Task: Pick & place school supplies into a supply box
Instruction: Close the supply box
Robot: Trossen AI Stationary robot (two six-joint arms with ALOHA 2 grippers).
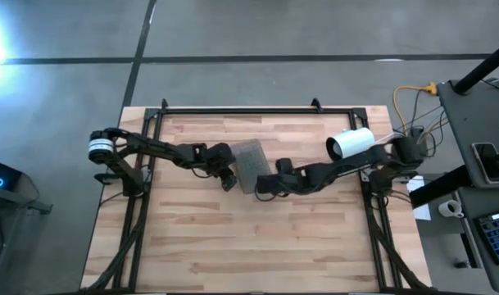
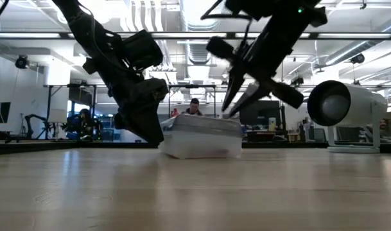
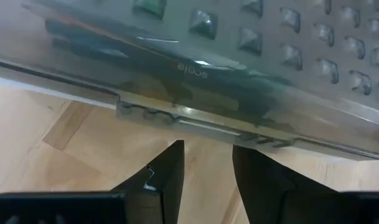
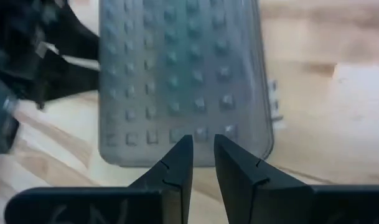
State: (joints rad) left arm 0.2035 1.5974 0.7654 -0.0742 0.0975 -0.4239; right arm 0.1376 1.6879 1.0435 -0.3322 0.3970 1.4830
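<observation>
High view, left to right. The left arm reaches in from the left edge of the wooden counter (image 1: 192, 238); the left tool (image 1: 227, 178) sits just left of centre frame, hard against the left long side of the supply box (image 1: 249, 162). In the left wrist view its fingers (image 3: 170, 180) stand a narrow gap apart with only bare counter between them, holding nothing. The box's latch edge lies just ahead of them.

The supply box lies at centre frame with its studded grey lid down. Dark pen shapes show through the clear wall in the left wrist view, so supplies appear to be inside already. No loose supplies are visible on the counter.

The right arm comes from the right edge; the right tool (image 1: 265, 185) is at the lower right corner of the box. Its fingers (image 4: 177, 168) are nearly together, empty, tips over the near short edge of the lid. A white cylindrical camera (image 1: 351, 143) sits at right of centre.

Judgement: the placing looks done and the closing step is in hand. The next move calls for pressing the lid down while the left tool braces the side, without skidding the box.
</observation>
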